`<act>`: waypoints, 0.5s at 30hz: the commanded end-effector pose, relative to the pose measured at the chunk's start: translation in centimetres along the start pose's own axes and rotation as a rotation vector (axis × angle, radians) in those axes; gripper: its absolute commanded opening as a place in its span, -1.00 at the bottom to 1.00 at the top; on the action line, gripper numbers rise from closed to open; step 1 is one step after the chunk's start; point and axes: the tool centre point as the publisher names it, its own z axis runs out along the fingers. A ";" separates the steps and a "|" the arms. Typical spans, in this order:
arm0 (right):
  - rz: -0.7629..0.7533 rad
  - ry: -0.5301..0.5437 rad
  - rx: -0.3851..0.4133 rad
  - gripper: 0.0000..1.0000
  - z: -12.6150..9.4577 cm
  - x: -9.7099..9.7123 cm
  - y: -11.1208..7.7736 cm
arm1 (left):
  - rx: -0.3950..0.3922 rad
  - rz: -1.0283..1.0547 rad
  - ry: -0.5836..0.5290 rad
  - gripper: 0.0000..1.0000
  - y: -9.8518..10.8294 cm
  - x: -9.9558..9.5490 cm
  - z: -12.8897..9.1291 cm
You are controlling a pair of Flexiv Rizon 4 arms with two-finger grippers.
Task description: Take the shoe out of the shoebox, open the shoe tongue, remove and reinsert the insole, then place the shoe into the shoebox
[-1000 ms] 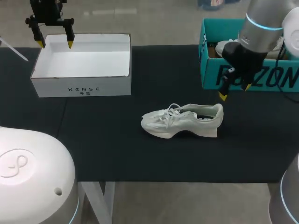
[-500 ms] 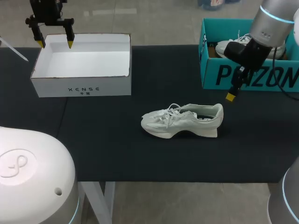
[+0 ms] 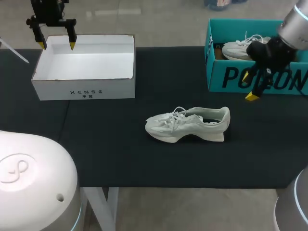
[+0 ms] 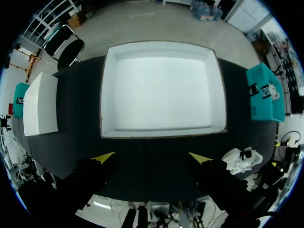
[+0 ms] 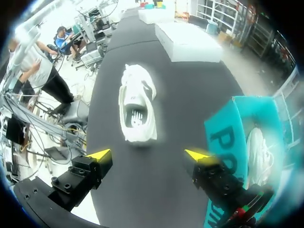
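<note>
Two grippers, both wide open with nothing in them. The left gripper (image 3: 54, 42) hangs over the far left edge of the white box (image 3: 84, 67). In its own wrist view the left gripper (image 4: 152, 157) has its yellow tips spread, and the white box (image 4: 161, 90) sits just ahead of them, with the bare white bottom showing.

The right gripper (image 3: 249, 87) is up in front of the teal box (image 3: 231, 79), off to the right of the shoe (image 3: 187, 124) and not touching it. From the right wrist view the gripper (image 5: 148, 154) has its tips far apart, with only the dark mat (image 5: 190, 104) between them. The shoe (image 5: 137, 111) is ahead of them, heel end nearer.

So the shoe is out on the mat (image 3: 120, 159), roughly mid-table, standing on its sole. Its toe points toward the robot's left and its heel toward the right. It's well apart from the white box and nearer the teal one. The laces sit loose on top, and something dark shows inside the opening, though I can't make out what it is.

A second shoe (image 3: 240, 48) sits inside the teal box, same pale colour.
</note>
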 end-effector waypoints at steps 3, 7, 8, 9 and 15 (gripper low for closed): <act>-0.255 -0.005 -0.188 1.00 0.1 0.4 -0.7 | 0.000 0.000 -0.001 1.00 0.0 0.0 0.0; -0.255 -0.005 -0.188 1.00 0.1 0.4 -0.7 | 0.000 0.000 -0.001 1.00 0.0 0.0 0.0; -0.255 -0.005 -0.188 1.00 0.1 0.4 -0.7 | 0.000 0.000 -0.001 1.00 0.0 0.0 0.0; -0.244 -0.040 -0.253 1.00 0.3 0.3 -0.9 | 0.000 0.000 -0.001 1.00 0.0 0.0 0.0; -0.161 -0.099 -0.377 1.00 3.4 0.2 -1.7 | 0.000 0.000 -0.001 1.00 0.0 0.0 0.0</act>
